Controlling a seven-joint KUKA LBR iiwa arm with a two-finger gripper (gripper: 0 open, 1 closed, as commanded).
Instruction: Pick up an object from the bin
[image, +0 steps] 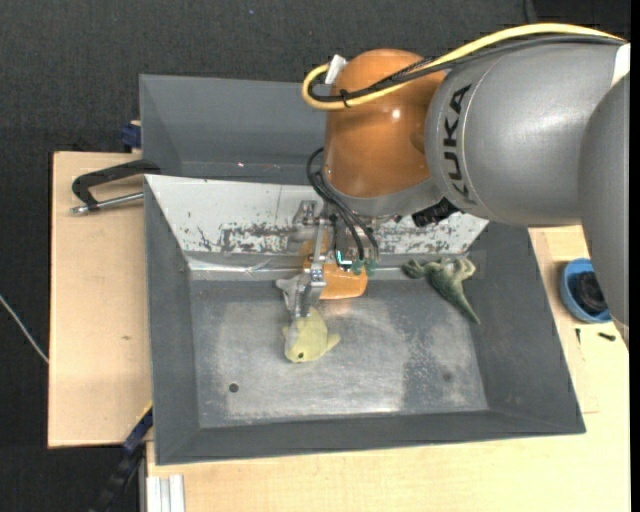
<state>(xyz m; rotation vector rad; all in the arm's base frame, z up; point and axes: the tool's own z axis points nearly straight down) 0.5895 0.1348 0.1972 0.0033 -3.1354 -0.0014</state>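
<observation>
My gripper (303, 300) reaches down in the middle of the bin, its metal fingers just above a pale yellow lumpy soft thing (308, 341) that lies on the bin floor. Its fingertips touch or nearly touch the top of that yellow thing. An orange block-like thing (345, 285) lies right behind the fingers, near the back wall. A green toy dinosaur (450, 281) lies to the right, by the back wall.
The orange dome and cables on the arm's wrist hang over the back of the bin. The bin's floor in front and to the left of the yellow thing is bare grey metal.
</observation>
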